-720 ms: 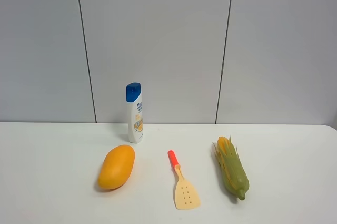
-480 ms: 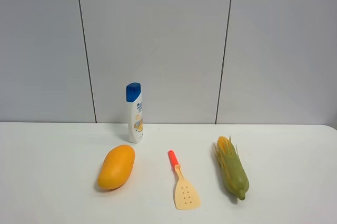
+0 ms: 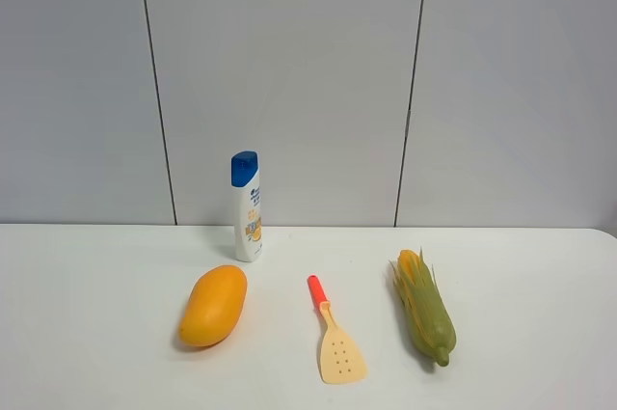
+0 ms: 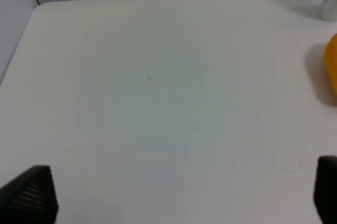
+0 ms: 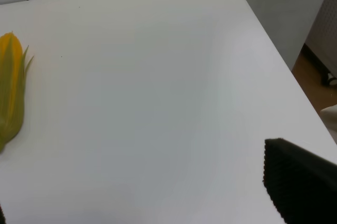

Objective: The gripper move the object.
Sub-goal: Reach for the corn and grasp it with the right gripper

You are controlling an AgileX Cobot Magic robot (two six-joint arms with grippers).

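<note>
The toy corn point(image 3: 424, 318) lies on the white table at the right, yellow leafy end toward the wall and green tip toward the front. Its yellow end also shows in the right wrist view point(image 5: 10, 92). Neither arm shows in the exterior high view. My left gripper point(image 4: 179, 190) is open and empty over bare table, with its black fingertips point(image 4: 31, 195) spread wide apart. My right gripper point(image 5: 147, 205) is open and empty, one black finger point(image 5: 297, 184) showing, well apart from the corn near the table's right corner.
An orange mango point(image 3: 214, 306) lies at the left; its edge shows in the left wrist view point(image 4: 331, 68). A white shampoo bottle with a blue cap point(image 3: 247, 205) stands behind it. A cream spatula with a red handle point(image 3: 333, 338) lies in the middle. The table's rounded right edge point(image 5: 263, 39) drops to the floor.
</note>
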